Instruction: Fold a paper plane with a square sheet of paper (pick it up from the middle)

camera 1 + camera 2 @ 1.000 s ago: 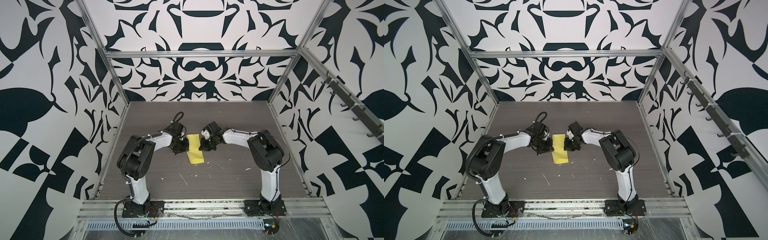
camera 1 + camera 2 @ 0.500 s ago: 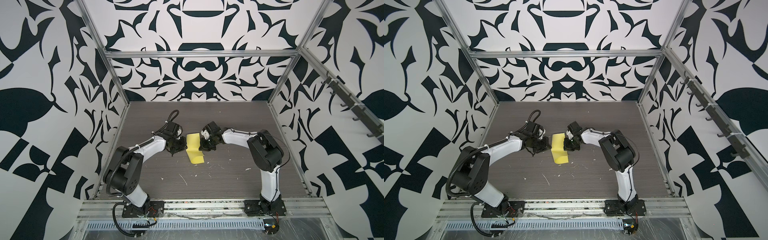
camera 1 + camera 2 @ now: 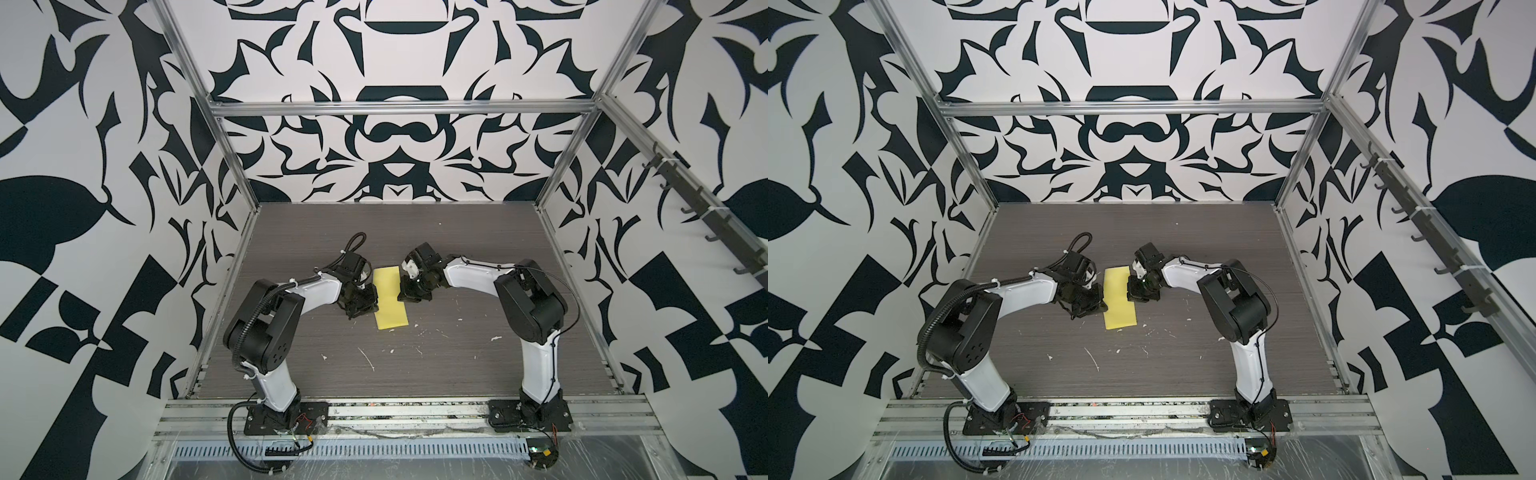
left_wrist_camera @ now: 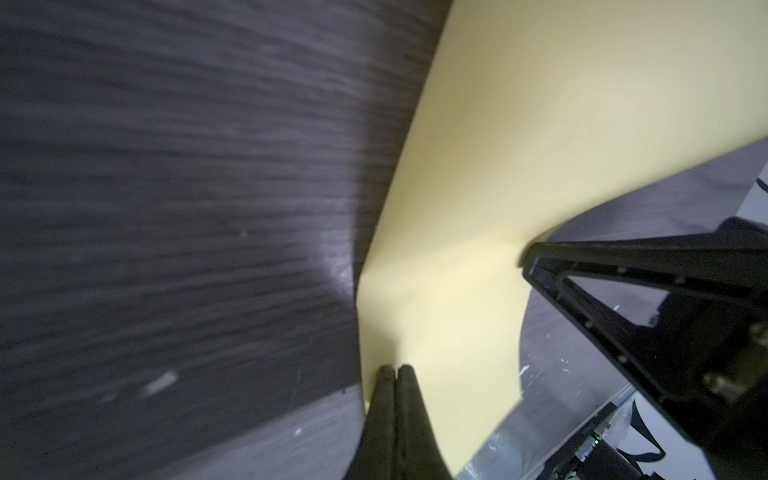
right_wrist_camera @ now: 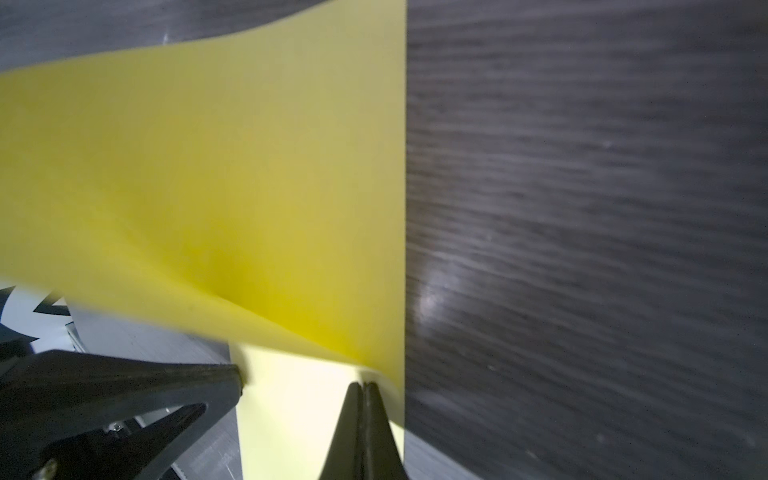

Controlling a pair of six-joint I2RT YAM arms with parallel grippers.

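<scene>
The left arm's hand is back close to the square sheet of paper (image 3: 390, 303), which again lies as a narrow strip on the counter (image 3: 457, 353). The left hand (image 3: 372, 307) and the right hand (image 3: 404, 293), both clamped shut, pinch its opposite long edges, so the centre fold seems under way.
</scene>
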